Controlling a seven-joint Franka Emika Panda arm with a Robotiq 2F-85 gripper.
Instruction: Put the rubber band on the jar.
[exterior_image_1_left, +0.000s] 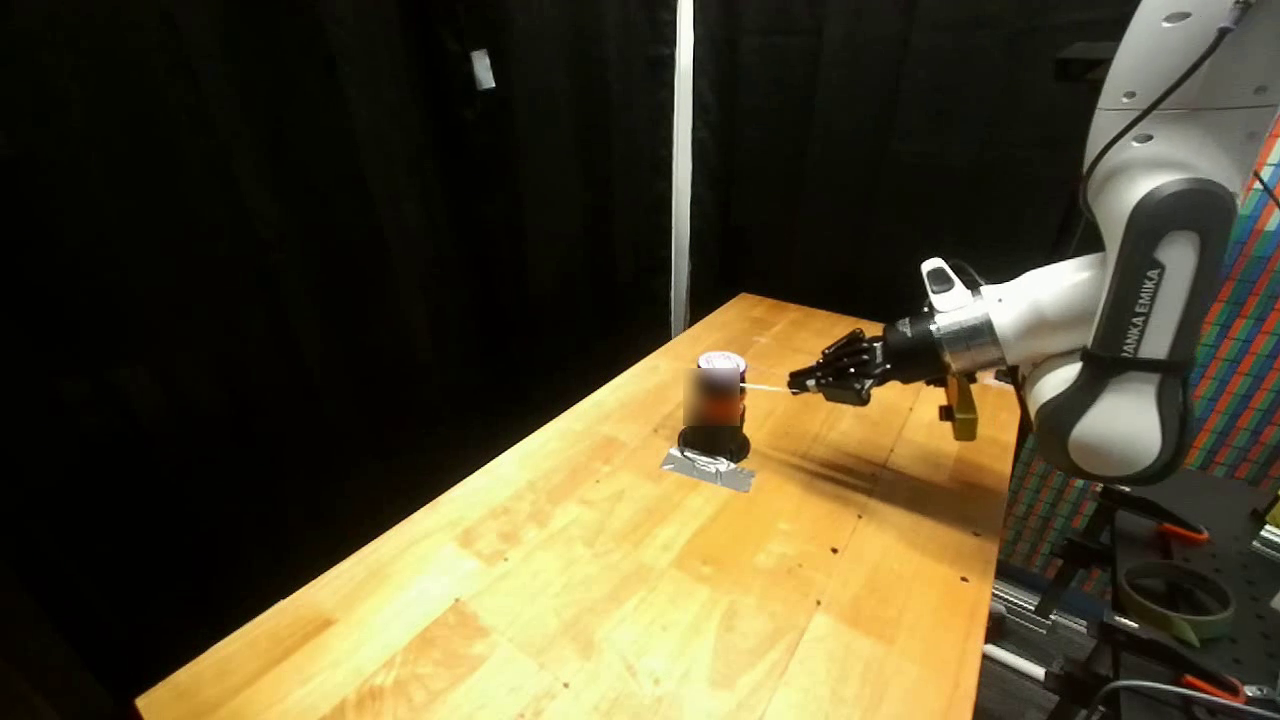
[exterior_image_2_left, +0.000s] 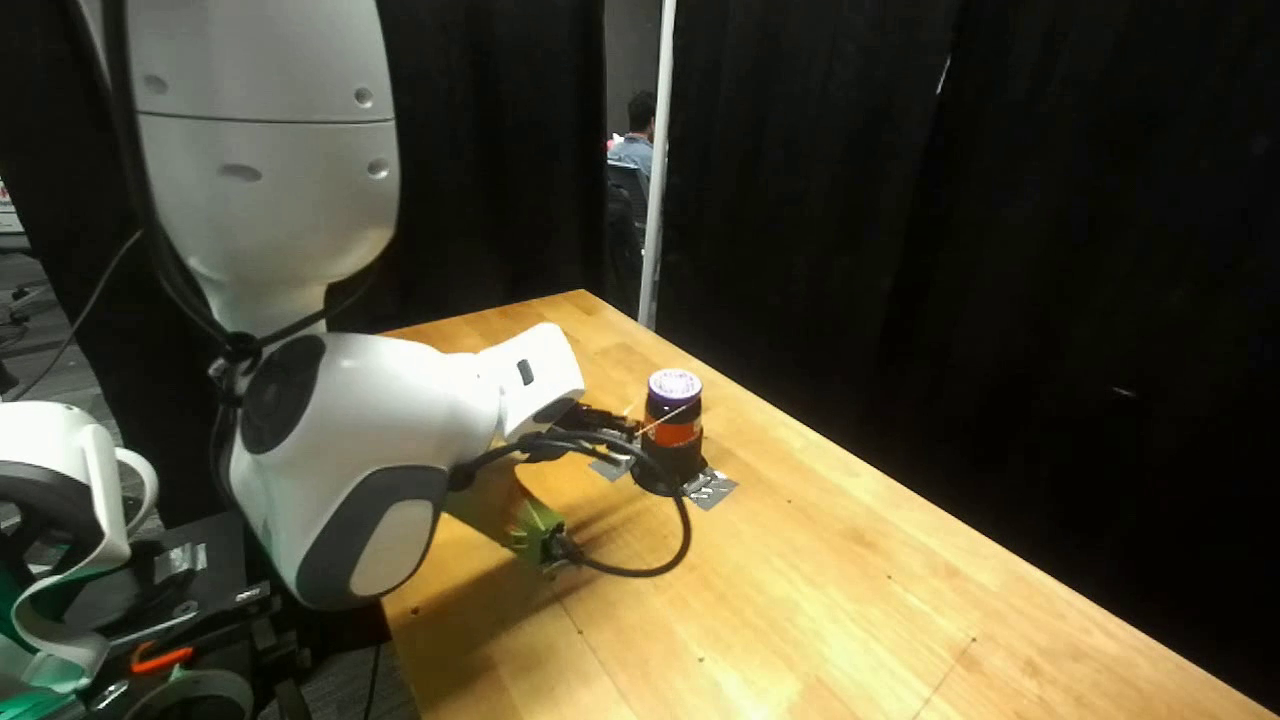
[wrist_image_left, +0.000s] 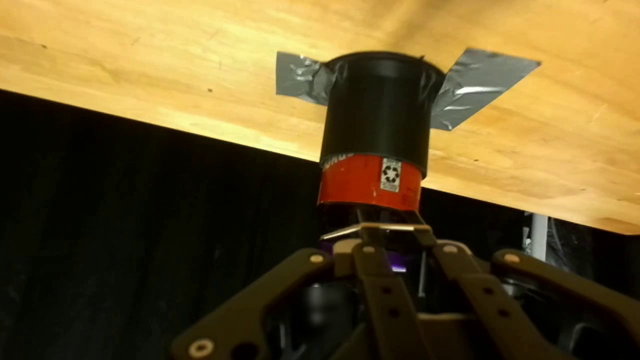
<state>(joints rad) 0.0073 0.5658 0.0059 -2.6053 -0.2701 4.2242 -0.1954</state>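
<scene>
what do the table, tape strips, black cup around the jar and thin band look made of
Table: wood, likely varnished; visible grain and sheen.
Tape strips: probably plastic-coated duct tape; silvery, glossy creases.
Black cup: probably satin plastic, given its faint, even sheen; coated metal possible.
Thin band: perhaps rubber, as it looks stretched taut; finish unclear.

Both exterior views look down at a slant across the table, well back from the jar, sharing it and the arm; the wrist view, upside down, looks past the gripper at the jar, close up
</scene>
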